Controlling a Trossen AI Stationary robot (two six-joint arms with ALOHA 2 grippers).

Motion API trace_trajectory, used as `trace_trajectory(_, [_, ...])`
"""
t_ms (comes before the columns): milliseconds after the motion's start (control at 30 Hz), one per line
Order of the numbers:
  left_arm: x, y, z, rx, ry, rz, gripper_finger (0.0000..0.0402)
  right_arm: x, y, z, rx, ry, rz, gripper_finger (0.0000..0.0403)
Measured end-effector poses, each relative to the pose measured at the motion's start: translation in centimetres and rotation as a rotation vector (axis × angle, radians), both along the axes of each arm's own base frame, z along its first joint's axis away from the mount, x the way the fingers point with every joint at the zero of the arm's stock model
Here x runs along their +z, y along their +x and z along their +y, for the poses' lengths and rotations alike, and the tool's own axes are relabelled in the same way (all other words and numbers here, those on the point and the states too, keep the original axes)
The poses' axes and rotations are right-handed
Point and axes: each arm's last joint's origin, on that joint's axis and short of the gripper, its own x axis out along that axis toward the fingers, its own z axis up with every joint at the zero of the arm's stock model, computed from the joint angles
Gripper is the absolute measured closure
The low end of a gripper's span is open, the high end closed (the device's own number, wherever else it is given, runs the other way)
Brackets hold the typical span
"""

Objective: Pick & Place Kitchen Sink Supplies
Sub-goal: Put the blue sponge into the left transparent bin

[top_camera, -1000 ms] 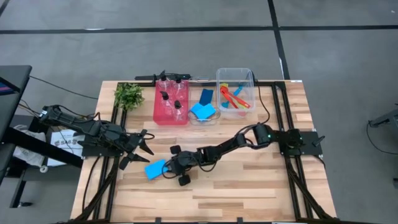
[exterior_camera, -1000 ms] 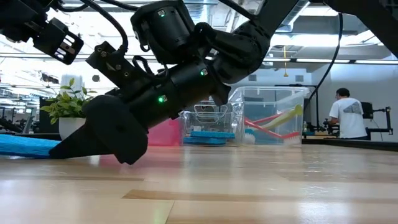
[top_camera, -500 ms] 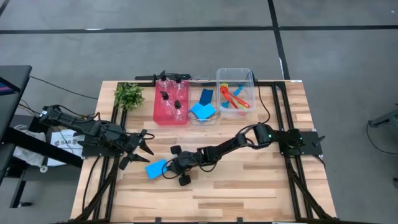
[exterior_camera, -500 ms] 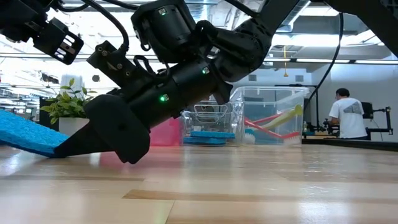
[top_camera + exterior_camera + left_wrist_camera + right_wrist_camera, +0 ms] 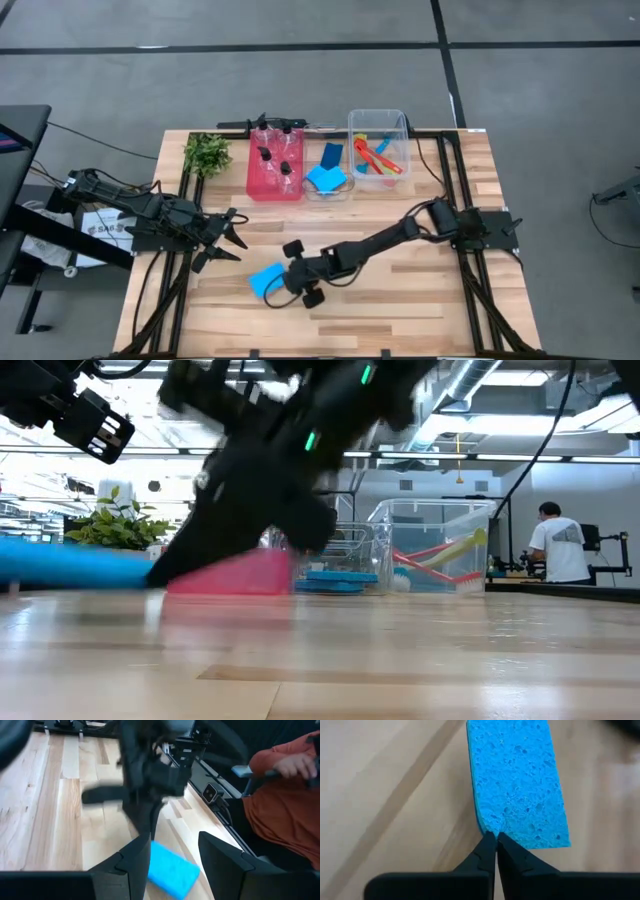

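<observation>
light-blue sponge (image 5: 265, 281) pinched by one short edge in the right gripper (image 5: 492, 840), jaws clamped tight on it, rest of it sticking out past the fingertips over bare wooden table (image 5: 400, 300), left gripper (image 5: 228, 238) half open nearby, pink bin (image 5: 275, 180) well beyond

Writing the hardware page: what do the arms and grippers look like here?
Both arms are black, built of jointed segments, with black cables running along them. The right arm carries small green indicator lights, seen in the low view. The left gripper ends in long tapered dark fingers; the right gripper has slim, flat, matte black fingers narrowing to points. No readable markings show.
</observation>
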Motion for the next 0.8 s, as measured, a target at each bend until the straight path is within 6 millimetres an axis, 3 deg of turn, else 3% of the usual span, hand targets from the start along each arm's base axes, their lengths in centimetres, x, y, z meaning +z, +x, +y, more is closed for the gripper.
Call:
trace_trajectory(200, [0.1, 0.1, 0.0, -0.002, 0.002, -0.019, 0.0234, 4.9, -2.9, 0.7, -0.075, -0.101, -0.001, 0.0402])
trace_trajectory(533, [0.4, 0.4, 0.0, 0.055, 0.012, -0.054, 0.0234, 13.0, -8.4, 0.3, -0.085, -0.086, -0.047, 0.0403])
trace_trajectory(667, [0.5, 0.8, 0.0, 0.072, 0.011, -0.072, 0.0234, 15.6, -10.3, -1.2, -0.211, -0.16, -0.098, 0.0403])
trace_trajectory(800, [0.5, 1.1, -0.2, 0.072, 0.012, -0.072, 0.0234, 17.2, -11.3, -4.1, -0.384, -0.264, -0.112, 0.0403])
